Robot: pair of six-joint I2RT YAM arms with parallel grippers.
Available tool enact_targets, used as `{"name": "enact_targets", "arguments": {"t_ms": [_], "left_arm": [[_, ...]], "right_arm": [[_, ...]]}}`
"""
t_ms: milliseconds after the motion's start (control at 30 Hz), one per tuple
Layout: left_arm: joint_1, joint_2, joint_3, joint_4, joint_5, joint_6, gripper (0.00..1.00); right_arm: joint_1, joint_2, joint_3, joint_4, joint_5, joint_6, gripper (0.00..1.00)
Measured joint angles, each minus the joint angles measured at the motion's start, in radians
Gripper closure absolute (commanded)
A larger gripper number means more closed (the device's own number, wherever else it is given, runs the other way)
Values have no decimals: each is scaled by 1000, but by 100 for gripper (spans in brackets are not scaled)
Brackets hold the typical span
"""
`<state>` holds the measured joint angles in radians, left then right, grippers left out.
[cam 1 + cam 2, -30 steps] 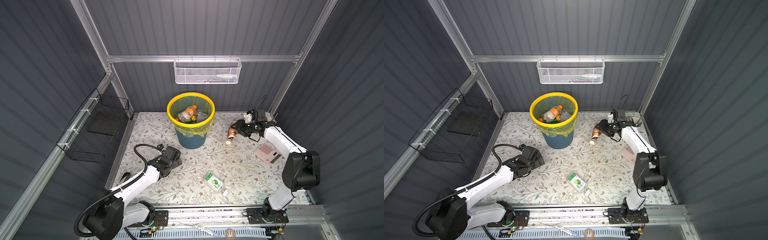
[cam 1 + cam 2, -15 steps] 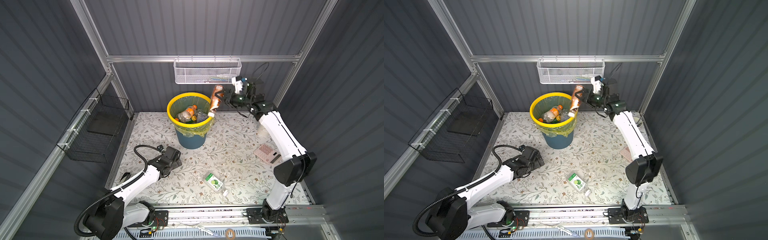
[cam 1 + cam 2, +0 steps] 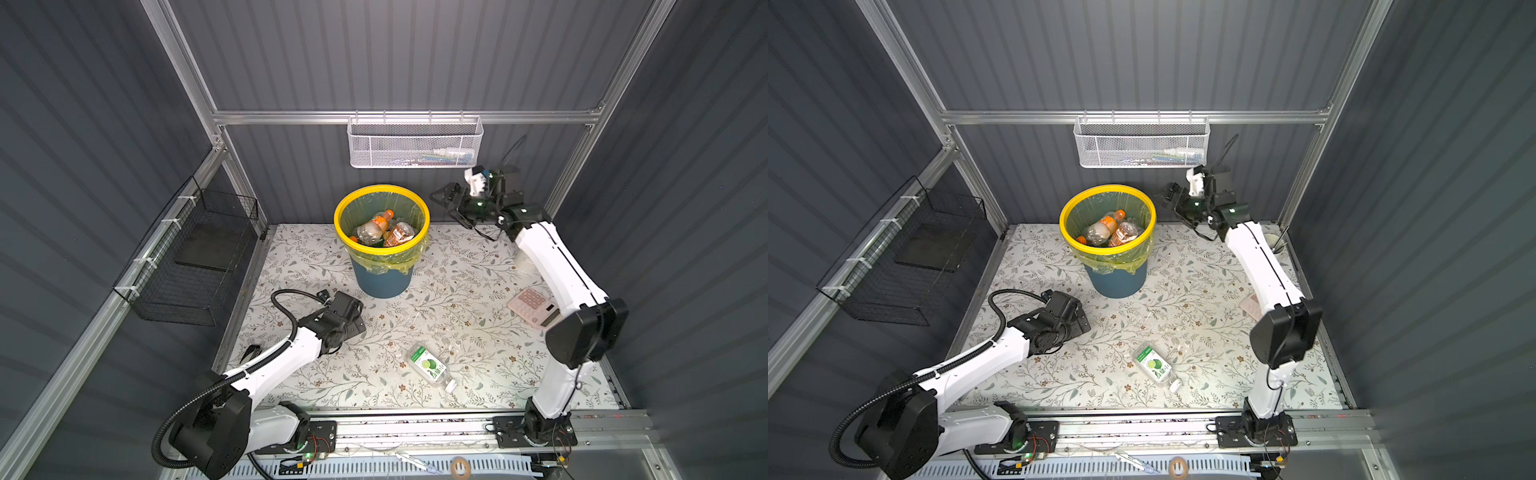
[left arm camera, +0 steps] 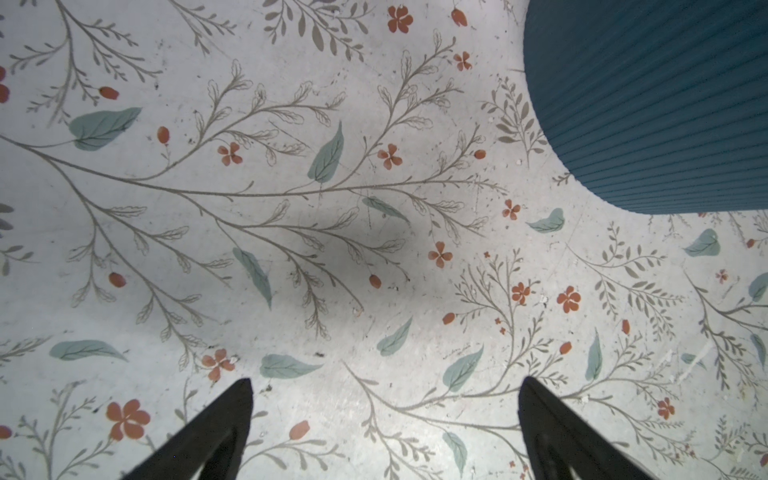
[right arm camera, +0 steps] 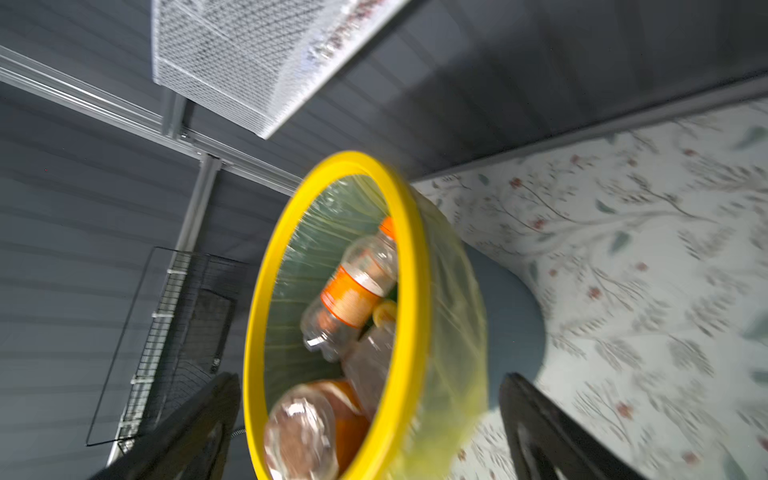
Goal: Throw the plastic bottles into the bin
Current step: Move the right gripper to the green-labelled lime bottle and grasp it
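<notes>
We see right gripper [image 3: 449,204] spread, empty, raised just beside the bin [image 3: 382,284]; left gripper [image 4: 384,384] spread, empty, low over the table [image 3: 457,270]; several bottles [image 3: 376,227] in the bin, one lime-label bottle [image 3: 430,368] lying on the table.

A floral-patterned surface [image 3: 457,286] is seen, on which a bin [image 3: 381,279], a bottle [image 3: 430,368] lying flat, a pink calculator [image 3: 534,308] and a white cup [image 3: 1272,242] are set.

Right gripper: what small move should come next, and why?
Probably swing away from the bin and down toward the lime-label bottle on the table. The right gripper hangs open and empty beside the rim, and no other bottle shows outside the bin.
</notes>
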<state>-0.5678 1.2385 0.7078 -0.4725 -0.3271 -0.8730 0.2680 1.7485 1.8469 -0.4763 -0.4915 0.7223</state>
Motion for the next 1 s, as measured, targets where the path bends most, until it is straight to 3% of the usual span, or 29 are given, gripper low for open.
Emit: {"name": "enact_targets", "arguments": {"t_ms": [267, 467, 633, 800, 1000], "left_arm": [[0, -33, -10, 34, 3, 12, 1], [0, -60, -50, 56, -3, -7, 1], [0, -100, -66, 51, -29, -34, 0], [0, -134, -66, 46, -58, -43, 1], [0, -161, -91, 40, -69, -56, 0]], "right_arm": [[-16, -457, -570, 103, 92, -101, 1], [116, -635, -959, 48, 236, -177, 1], [259, -772, -1154, 1, 324, -170, 1], [448, -774, -1201, -20, 413, -135, 1], [637, -592, -1170, -28, 480, -129, 1]]}}
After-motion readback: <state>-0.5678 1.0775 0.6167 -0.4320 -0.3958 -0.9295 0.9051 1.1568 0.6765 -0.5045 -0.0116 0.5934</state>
